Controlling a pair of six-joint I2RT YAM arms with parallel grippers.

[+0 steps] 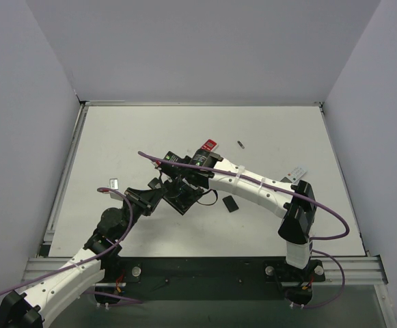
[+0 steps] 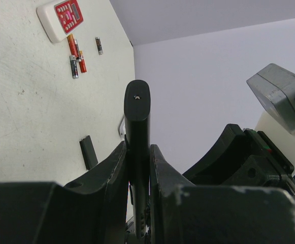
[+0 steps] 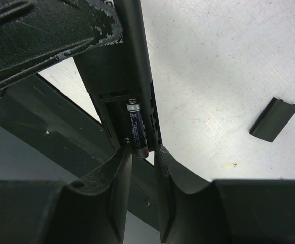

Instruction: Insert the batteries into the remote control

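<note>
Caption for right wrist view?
Right gripper flanks a battery sitting in the open bay of the remote control; cover lies on the table.

Obstacles: white-and-black left arm [image 1: 113, 225] and right arm [image 1: 259, 190] converging on long black rectangular remote [image 2: 137, 117] mid-table; flat black plastic battery cover [image 1: 230, 203] at its 4 o'clock; red-and-white remote [image 2: 61, 19] with slim reddish-orange batteries [image 2: 76, 51] at 1 o'clock. Free: white tabletop [image 1: 130, 137], 10 to 12 o'clock.

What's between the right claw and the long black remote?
A small dark cylindrical battery, in the slim black remote control's open compartment, its end at the right gripper. Right wrist view.
</note>
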